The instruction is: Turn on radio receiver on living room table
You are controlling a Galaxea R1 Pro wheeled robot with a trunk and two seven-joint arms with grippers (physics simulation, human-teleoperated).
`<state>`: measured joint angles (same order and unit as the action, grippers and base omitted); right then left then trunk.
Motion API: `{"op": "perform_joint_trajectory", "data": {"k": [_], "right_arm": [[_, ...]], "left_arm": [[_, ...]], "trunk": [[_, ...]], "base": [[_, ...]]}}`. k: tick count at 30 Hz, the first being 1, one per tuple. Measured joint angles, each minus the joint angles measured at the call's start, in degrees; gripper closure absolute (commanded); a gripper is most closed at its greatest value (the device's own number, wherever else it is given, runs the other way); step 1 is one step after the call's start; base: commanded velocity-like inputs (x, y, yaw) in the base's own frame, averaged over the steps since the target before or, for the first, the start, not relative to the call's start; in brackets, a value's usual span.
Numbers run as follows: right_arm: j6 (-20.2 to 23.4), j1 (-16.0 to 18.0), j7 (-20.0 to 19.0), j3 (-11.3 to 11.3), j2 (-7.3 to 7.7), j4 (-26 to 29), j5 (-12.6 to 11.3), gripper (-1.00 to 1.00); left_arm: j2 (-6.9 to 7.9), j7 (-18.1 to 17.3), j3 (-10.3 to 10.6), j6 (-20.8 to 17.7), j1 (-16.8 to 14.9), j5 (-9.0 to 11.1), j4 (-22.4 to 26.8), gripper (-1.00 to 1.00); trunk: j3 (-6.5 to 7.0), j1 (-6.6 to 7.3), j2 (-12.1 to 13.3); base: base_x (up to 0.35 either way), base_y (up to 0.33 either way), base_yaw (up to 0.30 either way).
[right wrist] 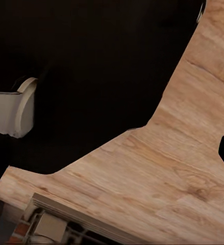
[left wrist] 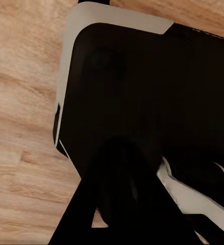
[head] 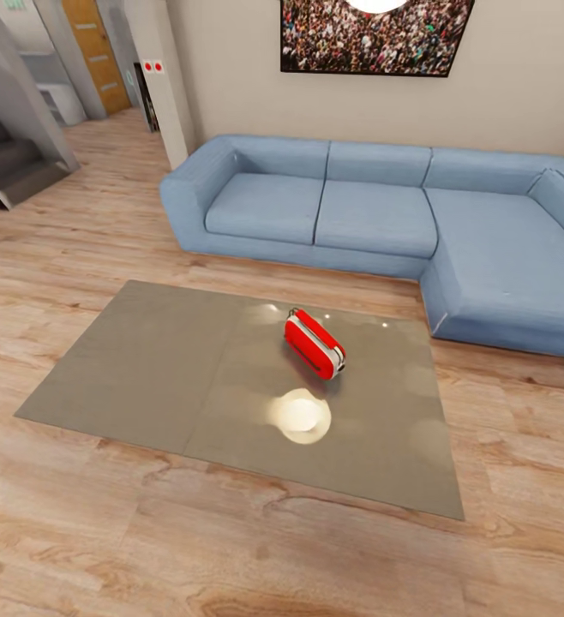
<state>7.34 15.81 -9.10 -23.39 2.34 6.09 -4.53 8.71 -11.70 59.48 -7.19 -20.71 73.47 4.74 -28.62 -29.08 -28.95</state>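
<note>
Red radio receiver [head: 314,344] sits on the grey-taupe tabletop [head: 145,360], on its right panel toward the far edge, lying at an angle with its white end face toward the near right. Thin black handle shows at its far end. A bright round lamp reflection [head: 299,416] lies on the glossy top just in front of the radio, not touching it. The seam between the two panels runs left of the radio.

Blue L-shaped sofa [head: 376,210] stands behind the tabletop against the beige wall, its chaise on the right. Framed crowd picture [head: 372,34] hangs above the sofa. Wood plank floor [head: 231,548] all around. Grey staircase [head: 12,154] at far left, wooden door [head: 98,51] beyond it.

Left wrist view: dark robot body with a pale grey rim [left wrist: 66,76] over plank floor; tool state can't be told. Right wrist view: dark robot body, a white rounded part [right wrist: 12,112], plank floor [right wrist: 168,173]; tool state can't be told there either.
</note>
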Motion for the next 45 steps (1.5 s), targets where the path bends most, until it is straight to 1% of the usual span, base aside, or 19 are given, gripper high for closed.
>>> {"op": "perform_joint_trajectory", "data": {"k": [2,4,5,7,11,14,18,22,26,33,45], "right_arm": [[-1.7,0.0,0.0,0.0,-0.68,-2.2,-0.1,-1.00],[-4.4,0.0,0.0,0.0,-1.53,-4.9,-0.3,-1.00],[-4.9,0.0,0.0,0.1,-1.68,-5.3,-0.4,-1.00],[-5.3,0.0,0.0,0.1,-1.86,-5.8,-1.1,-1.00],[-5.8,0.0,-0.1,0.1,-2.57,-7.5,-4.6,-1.00],[-5.8,-0.2,-0.1,0.1,-2.78,-7.8,-5.3,-1.00],[-6.6,-1.7,0.1,0.1,-3.07,-7.9,-5.5,-1.00],[-8.3,-2.7,1.0,0.1,-3.63,-7.9,-5.6,-1.00],[-9.3,-3.4,1.4,0.1,-3.72,-7.9,-5.6,-1.00],[-9.7,-3.6,1.5,0.1,-3.66,-7.9,-5.7,-1.00],[-9.7,-3.6,1.5,0.1,-3.74,-7.9,-5.8,-1.00]], "left_arm": [[-0.18,0.0,0.0,1.1,0.7,0.0,-0.2,1.00],[-0.43,0.1,0.0,3.1,2.4,0.0,-0.4,1.00],[-0.50,0.1,0.0,3.6,2.9,0.1,-0.5,1.00],[-0.65,0.1,0.0,4.0,3.6,0.1,-0.9,1.00],[-0.84,0.1,0.0,4.5,6.0,0.1,-1.4,1.00],[-0.87,0.1,0.0,4.6,7.2,0.1,-1.5,1.00],[-1.07,0.1,0.0,5.5,8.0,0.0,-1.5,1.00],[-2.13,0.2,0.1,6.6,8.4,-0.3,-1.6,1.00],[-2.80,0.2,0.1,6.9,8.5,-1.9,-1.6,1.00],[-2.70,0.1,0.0,7.0,8.5,-2.5,-1.5,1.00],[-2.74,0.1,-0.1,7.0,8.5,-2.5,-1.5,1.00]], "trunk": [[0.10,0.00,0.0],[0.13,0.00,0.0],[0.15,0.00,0.0],[0.25,0.00,0.0],[0.55,0.00,0.0],[0.81,0.00,0.0],[1.17,0.00,0.0],[1.53,0.00,0.0],[1.89,0.00,0.0],[2.53,0.00,0.0],[3.63,0.00,0.0]], "base": [[0.000,0.000,0.012],[0.000,0.000,0.003],[0.000,0.000,0.002],[0.000,0.000,0.001],[0.000,0.000,0.000],[0.000,0.000,0.000],[0.000,0.000,0.000],[0.000,0.000,0.000],[0.000,0.000,0.000],[0.000,0.000,0.000],[0.000,0.000,0.000]]}}
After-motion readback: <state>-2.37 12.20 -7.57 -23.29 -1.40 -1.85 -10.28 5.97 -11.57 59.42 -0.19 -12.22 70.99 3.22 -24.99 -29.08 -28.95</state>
